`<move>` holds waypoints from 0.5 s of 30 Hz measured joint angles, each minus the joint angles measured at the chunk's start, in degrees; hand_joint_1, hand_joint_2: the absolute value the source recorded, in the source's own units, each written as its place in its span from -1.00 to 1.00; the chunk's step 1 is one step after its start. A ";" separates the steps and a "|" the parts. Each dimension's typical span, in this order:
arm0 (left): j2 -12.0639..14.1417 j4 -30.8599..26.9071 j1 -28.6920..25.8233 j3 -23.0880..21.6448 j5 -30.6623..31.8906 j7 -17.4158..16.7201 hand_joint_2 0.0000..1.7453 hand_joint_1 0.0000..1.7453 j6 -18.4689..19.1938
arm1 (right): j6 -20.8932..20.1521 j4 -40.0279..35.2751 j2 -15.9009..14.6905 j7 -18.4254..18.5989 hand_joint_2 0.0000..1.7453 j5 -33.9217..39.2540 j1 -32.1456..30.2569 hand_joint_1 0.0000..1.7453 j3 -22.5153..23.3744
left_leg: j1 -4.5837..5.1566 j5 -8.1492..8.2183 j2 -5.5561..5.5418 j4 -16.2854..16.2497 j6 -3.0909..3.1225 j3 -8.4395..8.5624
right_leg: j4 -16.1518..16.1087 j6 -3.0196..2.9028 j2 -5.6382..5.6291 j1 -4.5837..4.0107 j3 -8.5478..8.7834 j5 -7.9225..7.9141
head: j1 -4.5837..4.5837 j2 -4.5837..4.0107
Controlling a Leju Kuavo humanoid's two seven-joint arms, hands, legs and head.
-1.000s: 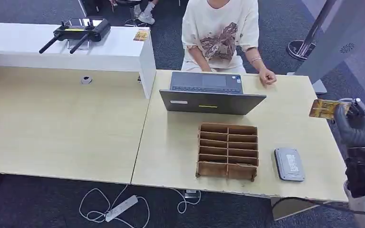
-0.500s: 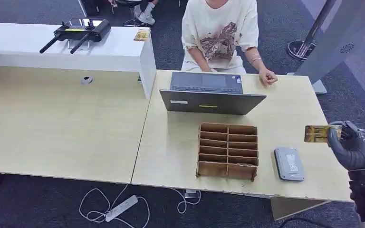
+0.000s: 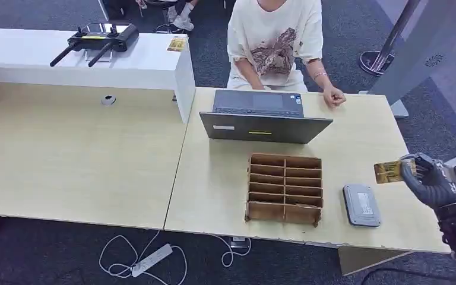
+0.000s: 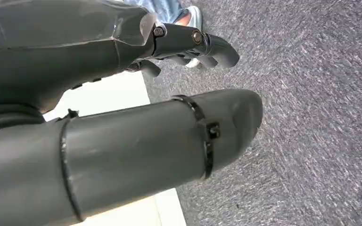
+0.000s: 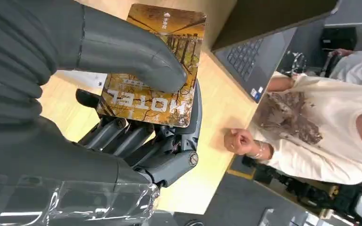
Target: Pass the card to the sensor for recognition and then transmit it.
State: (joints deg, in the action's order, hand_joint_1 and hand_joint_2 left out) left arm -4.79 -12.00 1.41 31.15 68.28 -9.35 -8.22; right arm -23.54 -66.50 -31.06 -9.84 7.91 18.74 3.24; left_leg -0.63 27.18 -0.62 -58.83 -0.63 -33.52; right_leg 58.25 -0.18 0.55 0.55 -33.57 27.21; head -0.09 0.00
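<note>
Above the table's (image 3: 356, 127) right edge, the right hand (image 3: 432, 181) pinches the card (image 3: 388, 172) under its thumb; the sensor (image 3: 361, 205) lies just beside and below.

The card (image 3: 388, 173) was golden-yellow and brown with a tree pattern and white "HOTEL" lettering, held in the dark grey right hand (image 3: 430, 181). Just beside the hand lay a grey sensor (image 3: 361, 205) on the pale wood desk (image 3: 225, 178). Farther off stood a brown slotted rack (image 3: 284, 190) and a dark grey laptop (image 3: 264, 116).
</note>
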 joint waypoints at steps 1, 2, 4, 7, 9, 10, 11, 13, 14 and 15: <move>0.00 0.00 0.01 0.02 0.02 0.02 -1.00 -1.00 0.00 | 0.09 0.79 -0.17 0.18 1.00 -0.07 0.60 1.00 -0.33 | 0.00 0.00 0.00 0.00 0.00 0.00 | 0.00 0.00 0.00 0.00 0.00 0.00 | 0.00 0.00; 0.00 0.00 0.01 0.04 0.04 0.02 -1.00 -1.00 0.00 | 0.24 1.84 -0.46 0.33 1.00 -0.24 1.18 1.00 -0.87 | 0.00 0.00 -0.01 0.00 0.00 -0.01 | 0.00 0.00 0.02 0.00 0.00 0.00 | 0.00 0.00; 0.00 0.00 0.00 0.09 0.13 0.02 -1.00 -1.00 -0.02 | 0.61 3.60 -0.92 0.66 1.00 -0.83 2.34 1.00 -1.97 | 0.00 0.00 0.00 0.00 0.00 -0.01 | 0.00 0.00 0.02 0.00 0.00 0.00 | 0.02 0.00; 0.00 0.00 0.00 0.20 0.15 0.11 -1.00 -1.00 -0.02 | 1.07 5.52 -1.64 0.75 1.00 -0.92 3.46 1.00 -3.24 | 0.00 0.00 -0.01 0.00 0.00 -0.01 | 0.00 0.00 0.03 0.00 0.00 0.00 | 0.00 0.00; 0.00 0.00 -0.01 0.33 0.17 0.17 -1.00 -1.00 -0.02 | 1.07 6.50 -1.92 0.75 1.00 -1.03 3.93 1.00 -3.92 | 0.00 0.00 -0.01 0.00 0.00 -0.02 | 0.00 0.00 0.01 0.00 -0.01 0.00 | 0.00 0.00; 0.00 0.00 0.01 0.39 0.22 0.17 -1.00 -1.00 -0.02 | 1.07 6.96 -2.01 0.75 1.00 -1.16 4.11 1.00 -4.20 | 0.00 0.01 -0.01 0.00 0.00 -0.01 | 0.00 0.00 0.01 0.00 -0.01 0.00 | 0.02 0.00; 0.00 0.00 0.01 0.42 0.22 0.17 -1.00 -1.00 -0.02 | 1.22 7.26 -2.14 0.79 1.00 -1.38 4.18 1.00 -4.39 | 0.00 0.01 -0.01 0.00 0.00 -0.02 | 0.00 0.00 0.02 0.00 0.00 0.00 | 0.00 0.00; 0.00 0.00 -0.01 0.52 0.22 0.17 -1.00 -1.00 -0.04 | 2.82 7.88 -2.30 1.71 1.00 -3.46 4.61 1.00 -5.12 | 0.00 0.01 -0.01 0.00 0.00 -0.02 | 0.00 0.00 0.02 0.00 0.00 0.00 | 0.00 0.00; 0.00 0.00 0.00 0.63 0.17 0.17 -1.00 -1.00 -0.07 | 4.02 8.46 -2.32 2.27 1.00 -4.65 4.98 1.00 -5.73 | 0.00 0.01 -0.01 0.00 0.00 -0.02 | 0.00 0.00 0.01 0.00 -0.01 0.00 | 0.02 0.00; 0.00 0.00 0.01 0.79 0.13 0.17 -1.00 -1.00 -0.09 | 4.86 8.99 -2.32 2.56 1.00 -5.42 5.33 1.00 -6.12 | 0.00 0.01 0.00 0.00 0.00 -0.01 | 0.00 0.00 0.00 0.00 0.00 0.00 | 0.00 0.00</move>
State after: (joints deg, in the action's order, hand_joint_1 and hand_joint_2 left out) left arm -4.79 -12.00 1.41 31.93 68.41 -9.18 -8.31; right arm -18.68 -57.50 -33.38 -7.28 2.49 24.07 -2.89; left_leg -0.63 27.18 -0.62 -58.83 -0.63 -33.54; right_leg 58.25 -0.18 0.55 0.55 -33.58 27.22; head -0.09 0.00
